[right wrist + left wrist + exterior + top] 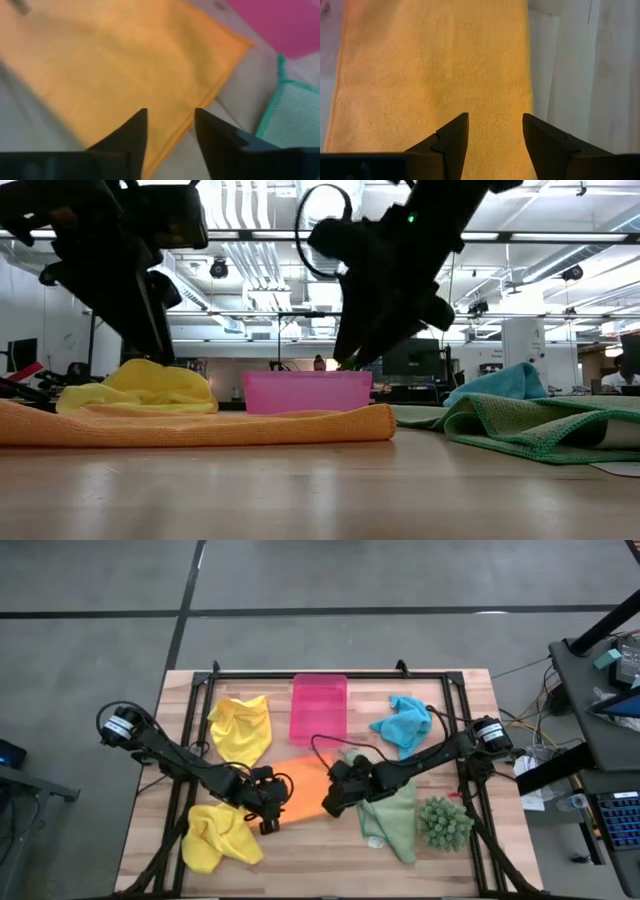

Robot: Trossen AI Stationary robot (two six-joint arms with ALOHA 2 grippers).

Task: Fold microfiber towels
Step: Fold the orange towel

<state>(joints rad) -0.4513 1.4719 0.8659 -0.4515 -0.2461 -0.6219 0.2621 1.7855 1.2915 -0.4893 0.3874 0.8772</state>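
An orange towel lies flat on the wooden table's middle, also seen in the low view. My left gripper stands open just above its left part. My right gripper stands open above its right edge, slanting down. Neither has anything between its fingers. Two yellow towels lie bunched, one at the far left and one at the near left. A turquoise towel lies crumpled at the far right. A light green towel lies to the right of the orange one.
A pink tray stands at the table's far middle. A spiky green plant sits at the near right, beside the green towel. A black frame runs around the table's far part and sides.
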